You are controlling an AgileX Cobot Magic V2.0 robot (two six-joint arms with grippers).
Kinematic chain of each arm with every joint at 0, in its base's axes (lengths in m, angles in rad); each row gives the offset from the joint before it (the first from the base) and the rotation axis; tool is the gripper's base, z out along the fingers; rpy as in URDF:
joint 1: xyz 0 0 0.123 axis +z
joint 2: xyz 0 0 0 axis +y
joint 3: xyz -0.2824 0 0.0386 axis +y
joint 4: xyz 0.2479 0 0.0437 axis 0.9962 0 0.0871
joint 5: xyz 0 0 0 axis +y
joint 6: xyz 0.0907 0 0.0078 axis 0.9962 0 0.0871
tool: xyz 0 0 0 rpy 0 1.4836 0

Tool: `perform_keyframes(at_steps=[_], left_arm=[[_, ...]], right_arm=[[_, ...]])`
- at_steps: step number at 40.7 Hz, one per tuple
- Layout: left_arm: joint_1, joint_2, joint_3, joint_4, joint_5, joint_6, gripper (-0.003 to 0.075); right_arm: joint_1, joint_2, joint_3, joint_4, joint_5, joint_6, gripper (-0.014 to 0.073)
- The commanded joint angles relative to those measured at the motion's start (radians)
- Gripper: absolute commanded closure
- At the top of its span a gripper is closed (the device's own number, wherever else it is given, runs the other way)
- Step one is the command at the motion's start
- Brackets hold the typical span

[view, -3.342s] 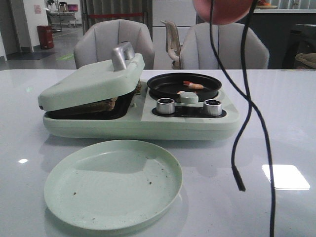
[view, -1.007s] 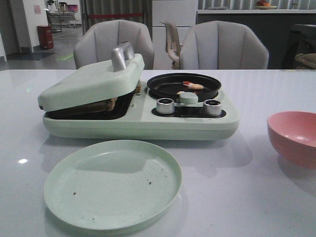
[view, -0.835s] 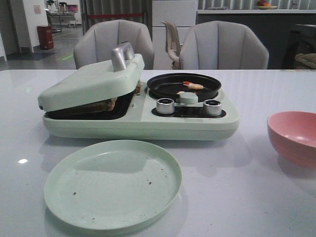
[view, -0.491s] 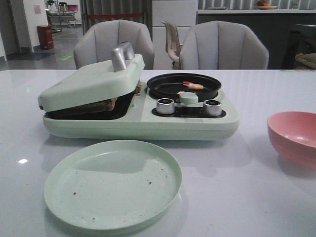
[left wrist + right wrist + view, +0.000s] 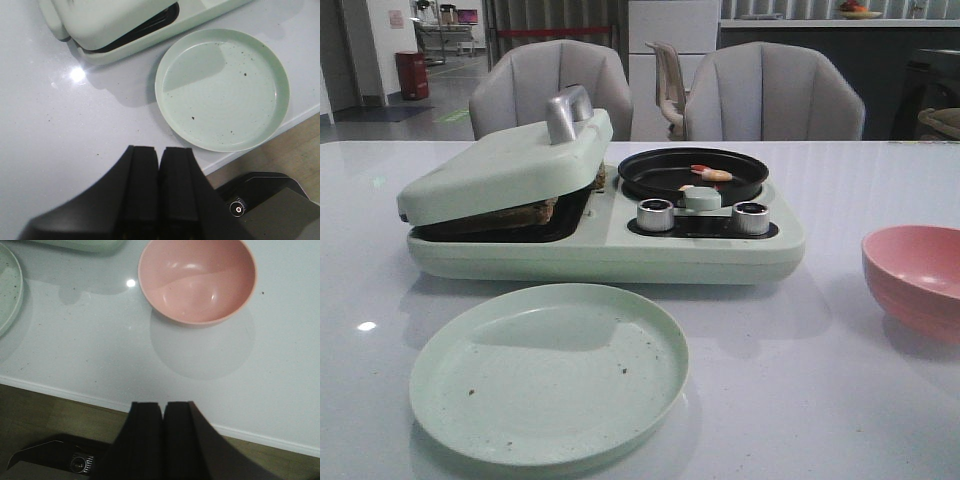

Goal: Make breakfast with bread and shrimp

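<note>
The shrimp (image 5: 710, 173) is seen lying in the round black pan (image 5: 692, 176) on the right half of the pale green breakfast maker (image 5: 610, 245). Bread (image 5: 525, 213), apparently toasted, is glimpsed under the tilted lid (image 5: 505, 165) on its left half. An empty green plate (image 5: 548, 372) is set just before the appliance on the counter (image 5: 770, 400), a pink bowl (image 5: 915, 280) to the right. The left tool (image 5: 159, 172) and right tool (image 5: 163, 422) are each held together, clamped on nothing.

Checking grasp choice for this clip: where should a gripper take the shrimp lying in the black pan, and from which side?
Probably from above, pinching across the middle of the shrimp. It lies flat on the floor of the black pan, whose raised rim blocks a sideways approach, and its narrow curved body suits a pinch across its width.
</note>
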Motion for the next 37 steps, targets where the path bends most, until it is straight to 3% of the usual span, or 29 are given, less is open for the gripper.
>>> perform_keyframes(at_steps=[1,17,23,37], left_arm=[[-0.008,-0.012,-0.027,0.003,-0.049,-0.018,0.0619],[-0.008,-0.012,-0.026,0.006,-0.071,-0.018,0.0619],[0.023,-0.094,-0.001,0.046,-0.111,-0.020,0.0619],[0.268,-0.526,0.422,0.038,-0.579,-0.020,0.0619]], right_arm=[[0.000,-0.003,-0.027,-0.010,-0.065,-0.005,0.0558],[0.000,-0.003,-0.027,-0.010,-0.065,-0.005,0.0558],[0.000,-0.003,-0.027,-0.010,-0.065,-0.005,0.0558],[0.000,-0.001,-0.027,-0.010,-0.065,-0.005,0.0558]])
